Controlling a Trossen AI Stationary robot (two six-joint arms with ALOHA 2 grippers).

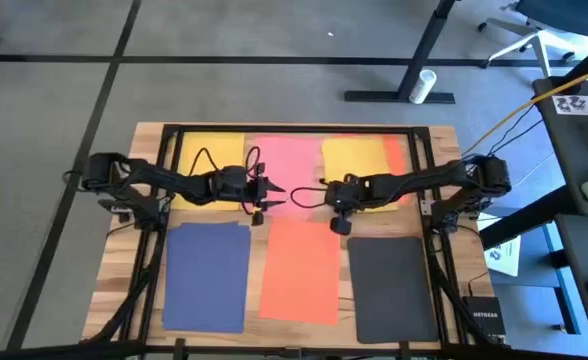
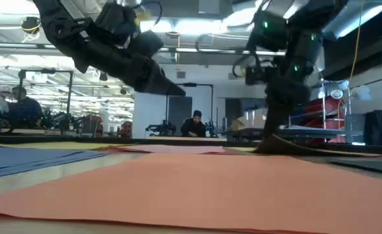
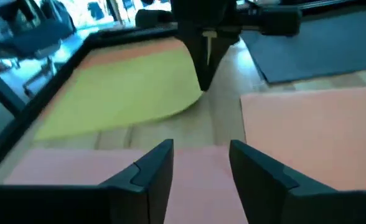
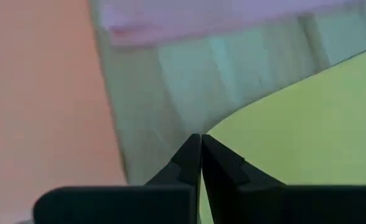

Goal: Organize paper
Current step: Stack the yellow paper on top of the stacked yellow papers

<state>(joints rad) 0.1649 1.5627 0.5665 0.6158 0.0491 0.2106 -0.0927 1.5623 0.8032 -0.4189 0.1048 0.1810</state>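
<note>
Pinching the near corner of a yellow sheet (image 1: 356,160), the right gripper (image 1: 340,212) has its fingers pressed together on the paper's edge, which curls up off the wooden table (image 1: 124,260); an orange sheet (image 1: 395,156) peeks out from under that yellow one. Facing it across a pink sheet (image 1: 289,160), the left gripper (image 1: 274,195) hovers with its fingers parted, holding nothing. Behind the left gripper lies another yellow sheet (image 1: 212,160). On the near side of both grippers lie a navy blue sheet (image 1: 206,276), a larger orange sheet (image 1: 300,268) and a black sheet (image 1: 391,288), flat and apart. No writing on the papers can be read; a small box (image 1: 482,311) off the table's right edge bears lettering too small to make out.
</note>
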